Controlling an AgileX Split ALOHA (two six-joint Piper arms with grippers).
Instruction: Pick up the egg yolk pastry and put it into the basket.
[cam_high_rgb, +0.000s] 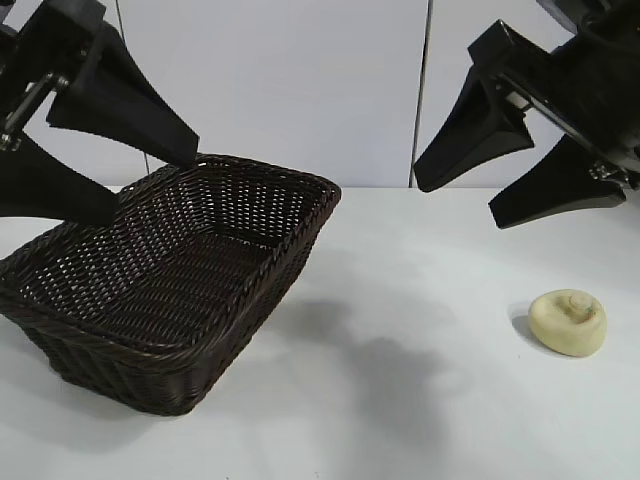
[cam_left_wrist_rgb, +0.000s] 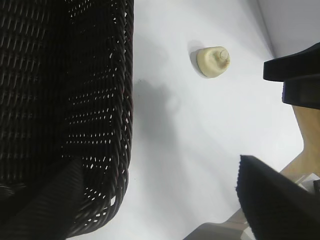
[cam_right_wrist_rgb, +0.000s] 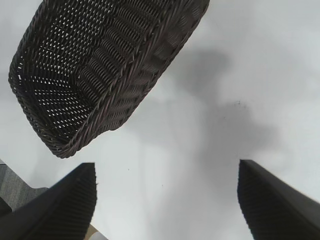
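The egg yolk pastry (cam_high_rgb: 567, 322), a small pale cream puck with a knob on top, lies on the white table at the right; the left wrist view shows it (cam_left_wrist_rgb: 213, 61) beyond the basket's side. The dark brown wicker basket (cam_high_rgb: 300, 215) stands at the left, and nothing shows inside it. My left gripper (cam_high_rgb: 150, 187) hangs open over the basket's back left rim, holding nothing. My right gripper (cam_high_rgb: 458, 203) is open in the air, above and to the back left of the pastry, well apart from it. The pastry is outside the right wrist view, where the open right gripper (cam_right_wrist_rgb: 167, 200) frames bare table.
The white table (cam_high_rgb: 400, 400) runs between basket and pastry. A white wall stands behind. In the left wrist view, the table's edge (cam_left_wrist_rgb: 295, 150) runs close by the left gripper's outer finger (cam_left_wrist_rgb: 270, 200). The basket (cam_right_wrist_rgb: 125, 75) lies well to the left of the right gripper.
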